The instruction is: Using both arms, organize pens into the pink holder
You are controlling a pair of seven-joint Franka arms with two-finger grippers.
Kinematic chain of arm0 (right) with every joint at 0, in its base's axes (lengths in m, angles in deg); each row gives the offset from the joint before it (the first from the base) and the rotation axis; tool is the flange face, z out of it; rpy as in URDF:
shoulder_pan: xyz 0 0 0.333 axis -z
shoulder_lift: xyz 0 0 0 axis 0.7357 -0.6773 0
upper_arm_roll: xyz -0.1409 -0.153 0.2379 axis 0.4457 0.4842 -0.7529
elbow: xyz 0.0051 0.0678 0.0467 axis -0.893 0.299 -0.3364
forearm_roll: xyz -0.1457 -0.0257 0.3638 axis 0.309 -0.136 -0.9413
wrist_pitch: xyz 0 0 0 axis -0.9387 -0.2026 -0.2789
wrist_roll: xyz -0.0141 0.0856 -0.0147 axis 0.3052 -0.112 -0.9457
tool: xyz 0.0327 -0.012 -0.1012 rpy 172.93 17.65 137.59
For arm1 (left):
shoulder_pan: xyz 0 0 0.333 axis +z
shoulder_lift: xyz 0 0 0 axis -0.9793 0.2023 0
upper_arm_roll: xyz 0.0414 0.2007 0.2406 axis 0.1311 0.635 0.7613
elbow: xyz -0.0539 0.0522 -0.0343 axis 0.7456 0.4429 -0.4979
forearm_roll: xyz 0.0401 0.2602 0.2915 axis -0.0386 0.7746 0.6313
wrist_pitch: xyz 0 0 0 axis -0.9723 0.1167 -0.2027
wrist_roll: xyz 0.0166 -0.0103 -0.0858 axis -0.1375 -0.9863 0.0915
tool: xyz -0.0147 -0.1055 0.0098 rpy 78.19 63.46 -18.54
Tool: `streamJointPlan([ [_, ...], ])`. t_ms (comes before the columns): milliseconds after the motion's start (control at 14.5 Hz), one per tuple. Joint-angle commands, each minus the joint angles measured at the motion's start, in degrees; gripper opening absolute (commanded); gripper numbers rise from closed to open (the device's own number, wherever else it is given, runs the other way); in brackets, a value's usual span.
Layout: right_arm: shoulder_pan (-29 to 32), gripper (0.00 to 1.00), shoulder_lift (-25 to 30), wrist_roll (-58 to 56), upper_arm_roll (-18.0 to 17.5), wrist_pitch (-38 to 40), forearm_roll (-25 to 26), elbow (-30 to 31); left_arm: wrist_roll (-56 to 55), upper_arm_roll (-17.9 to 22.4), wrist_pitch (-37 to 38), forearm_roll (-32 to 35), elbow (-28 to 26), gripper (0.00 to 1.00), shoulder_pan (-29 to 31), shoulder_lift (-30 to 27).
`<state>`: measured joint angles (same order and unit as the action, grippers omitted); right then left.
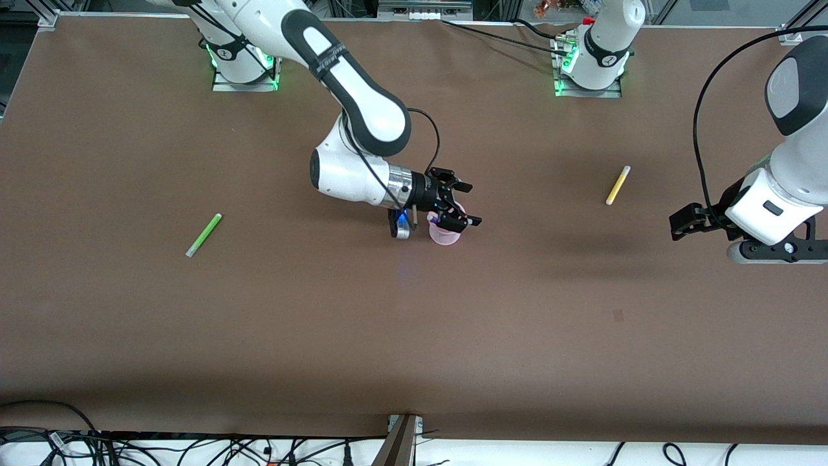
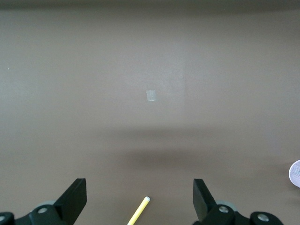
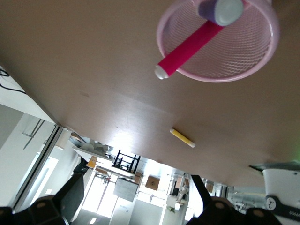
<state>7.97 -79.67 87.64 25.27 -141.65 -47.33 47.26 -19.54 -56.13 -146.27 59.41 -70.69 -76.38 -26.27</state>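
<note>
the right gripper [image 1: 464,206] is held over the pale pink mesh holder [image 1: 445,234], fingers spread and empty, so the magenta pen [image 3: 190,50] and purple pen [image 3: 216,10] rest inside. the left gripper [image 2: 139,206] waits with fingers wide over the yellow pen [image 1: 618,185]; the lime green pen [image 1: 204,235] lies on the brown desk [image 1: 414,323].

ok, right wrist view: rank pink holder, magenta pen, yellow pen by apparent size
1. pink holder, largest.
2. magenta pen, in the holder.
3. yellow pen, smallest, though it lies farther from that camera, so true size is unsure.
</note>
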Motion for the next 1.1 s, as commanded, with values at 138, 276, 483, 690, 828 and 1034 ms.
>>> streamJointPlan([
  [138, -0.15, 1.00, 8.44, -0.04, 7.65, 11.89, 17.33, 3.00, 0.75, 0.17, -0.05, -0.10, 0.36, 1.00, -0.19, -0.09],
  [276, -0.15, 1.00, 11.17, -0.83, 12.04, 19.19, 25.59, 2.91, 0.66, 0.17, -0.05, -0.02, 0.36, 1.00, -0.37, -0.09],
  [483, -0.15, 1.00, 15.21, -6.52, 16.88, 29.12, 39.58, 3.00, 0.66, 0.08, -0.05, -0.10, 0.36, 1.00, -0.37, -0.09],
  [690, -0.15, 1.00, 18.99, -16.70, 23.29, 35.81, 44.79, 3.00, 0.49, 0.08, -0.05, -0.10, 0.45, 1.00, -0.37, 0.18],
  [828, -0.24, 1.00, 20.92, -24.35, 28.21, 40.73, 47.24, 3.00, 0.40, 0.08, -0.05, -0.28, 0.45, 1.00, -0.28, 0.26],
  [1034, 1.42, 1.00, 25.66, -34.91, 29.29, 42.51, 57.60, 5.19, 0.40, 0.08, 0.04, -0.37, 0.36, 1.00, -0.37, 0.26],
])
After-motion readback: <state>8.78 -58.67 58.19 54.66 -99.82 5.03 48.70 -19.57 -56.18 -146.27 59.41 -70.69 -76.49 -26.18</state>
